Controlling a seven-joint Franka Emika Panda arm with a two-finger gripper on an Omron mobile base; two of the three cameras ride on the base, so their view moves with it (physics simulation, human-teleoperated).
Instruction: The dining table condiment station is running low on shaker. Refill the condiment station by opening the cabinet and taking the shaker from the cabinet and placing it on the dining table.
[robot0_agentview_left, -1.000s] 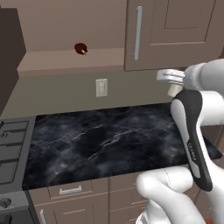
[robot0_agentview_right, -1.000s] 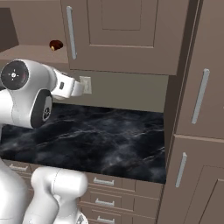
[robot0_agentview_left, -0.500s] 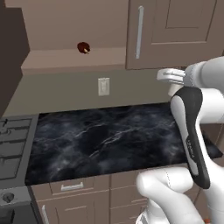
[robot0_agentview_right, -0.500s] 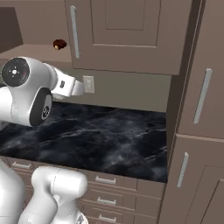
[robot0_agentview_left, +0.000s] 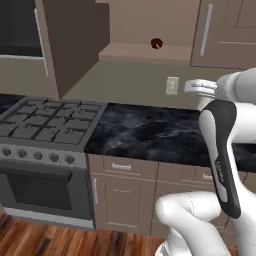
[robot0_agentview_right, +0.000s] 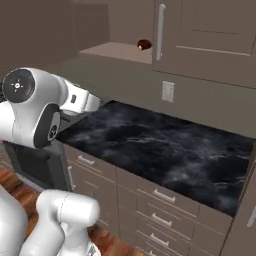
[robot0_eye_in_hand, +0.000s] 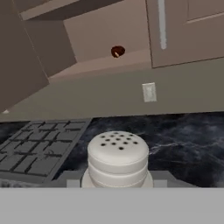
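The shaker (robot0_eye_in_hand: 117, 154), a pale grey-white cylinder with a dotted rounded top, sits low in the hand view, and my gripper (robot0_eye_in_hand: 117, 180) is shut on it, a grey finger on either side. In the left base view my hand (robot0_agentview_left: 201, 88) hangs over the black marble worktop (robot0_agentview_left: 150, 132), well below the cabinet. The cabinet (robot0_agentview_left: 145, 30) is open: its door (robot0_agentview_left: 75, 42) stands swung out to the left, baring a shelf (robot0_eye_in_hand: 100, 63). A closed door with a long silver handle (robot0_eye_in_hand: 162, 22) is to its right. The dining table is out of view.
A dark red round item (robot0_agentview_left: 156, 43) lies on the open shelf. A gas stove (robot0_agentview_left: 47, 117) with an oven below stands left of the worktop. Drawer fronts (robot0_agentview_right: 160, 200) run under the worktop, and a wall socket (robot0_agentview_right: 167, 91) sits above it.
The whole picture has shifted, so the camera has moved with the base; the stove and wooden floor have come into view. The gripper still holds the shaker.
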